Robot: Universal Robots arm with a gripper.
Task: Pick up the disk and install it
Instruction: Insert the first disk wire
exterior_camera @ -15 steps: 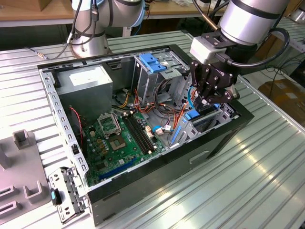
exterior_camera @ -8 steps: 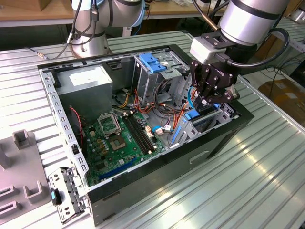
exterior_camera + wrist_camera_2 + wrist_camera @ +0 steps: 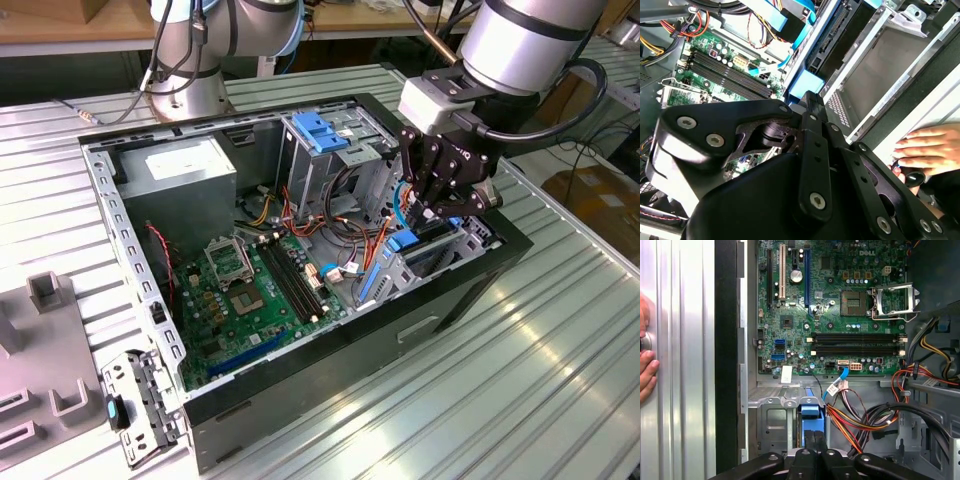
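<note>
Disk (image 3: 810, 413) upright in bay (image 3: 774, 426), tool (image 3: 815, 436) closed together atop its blue edge, orange cables (image 3: 852, 426) crowding alongside

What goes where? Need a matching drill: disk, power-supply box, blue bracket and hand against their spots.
Things
1. the disk
2. the power-supply box
3. the blue bracket
4. the hand

Places
A. on the ribbed table, outside the case
B. atop the grey drive cage
C. on edge in the drive bay, at the end effector
D. case corner beside the motherboard, white sticker up

Pairs: 1-C, 2-D, 3-B, 4-A
</note>
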